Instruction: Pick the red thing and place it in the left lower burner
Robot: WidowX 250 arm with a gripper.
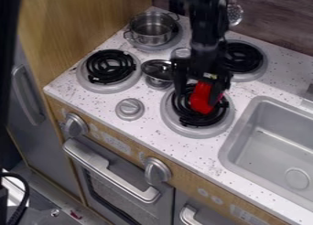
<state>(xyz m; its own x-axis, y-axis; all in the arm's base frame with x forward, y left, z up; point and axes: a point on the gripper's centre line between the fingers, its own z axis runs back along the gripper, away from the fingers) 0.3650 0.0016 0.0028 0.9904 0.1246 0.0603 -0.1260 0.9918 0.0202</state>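
Read as a clock face laid over the camera view, with 12 at the top edge, the black gripper (198, 95) comes down from 12 o'clock over the lower right burner (198, 131). Its fingers are spread, one on each side of the red thing (203, 103), which lies between them and runs on toward 6 o'clock, past their tips. The finger on the 3 o'clock side overlaps the red thing's edge in the view; whether they touch I cannot tell. The red thing is over that burner's black coils. From there, the left lower burner (110, 66) is well apart at 10 o'clock, with a small metal pan (158, 71) between the two burners. A metal pot (151, 29) stands at 11 o'clock on the upper left burner, and the sink (263, 148) lies at 4 o'clock.
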